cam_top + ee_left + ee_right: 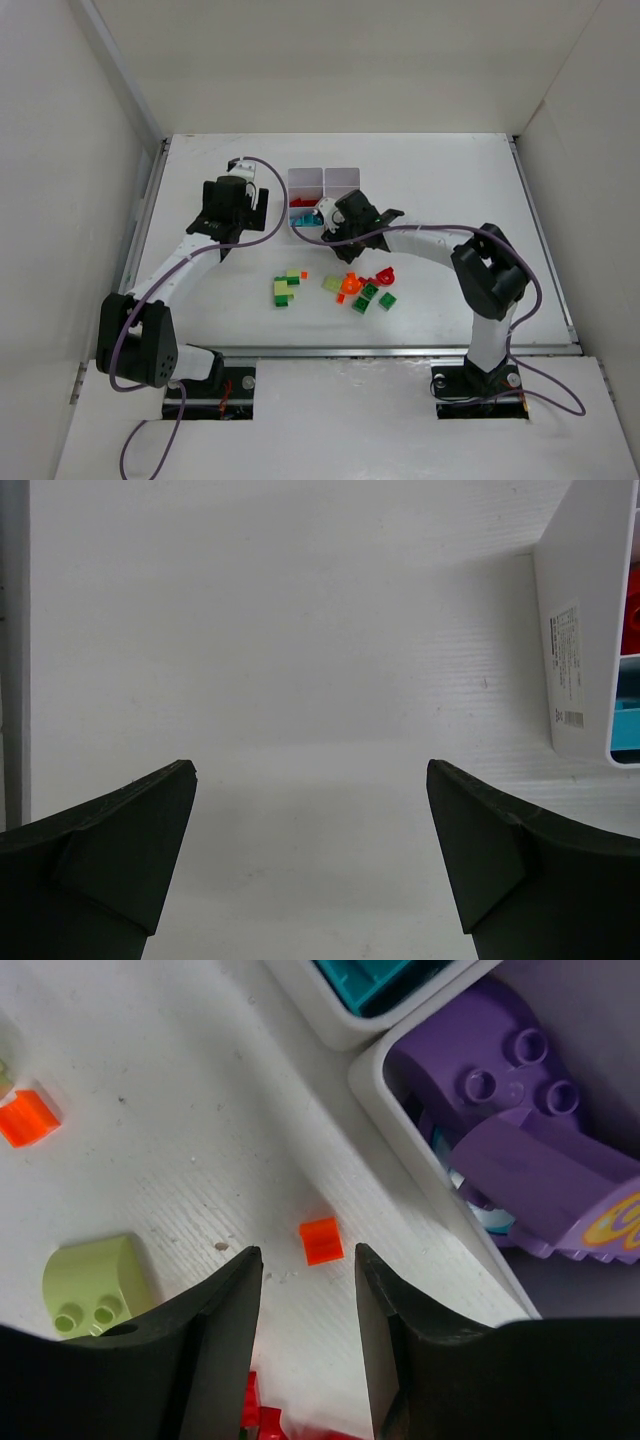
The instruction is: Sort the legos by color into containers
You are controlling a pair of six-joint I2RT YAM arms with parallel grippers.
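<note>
Legos (340, 290) lie partly sorted, partly loose. The loose ones sit in a scatter on the tabletop (450, 200), just in front of the containers (323, 180) and between the two arms: a green and yellow-green cluster (287, 290) to the left, with orange (350, 285), red (384, 274) and green (365, 297) pieces to the right.

Containers: a white divided box, standing near the middle of the tabletop. In the top view, red (300, 202) and teal (300, 217) contents show in its left column; the two far compartments look white.

Right claw (307, 1255): held low over the tabletop just beside the box wall (430, 1195). Jaws narrow, gripping nothing. A tiny orange brick (321, 1240) lies flat on the tabletop between the fingertips, a sliver of bare surface showing on each side of it. A yellow-green curved brick (90, 1285) lies beside the left finger and another orange piece (25, 1118) lies farther off. Large purple pieces (500, 1130) fill the nearest compartment; teal (370, 980) shows in the adjoining one.

Left claw (308, 765): jaws spread wide and empty over bare tabletop, with the labelled side of the box (575, 630) off to its right, well apart.
</note>
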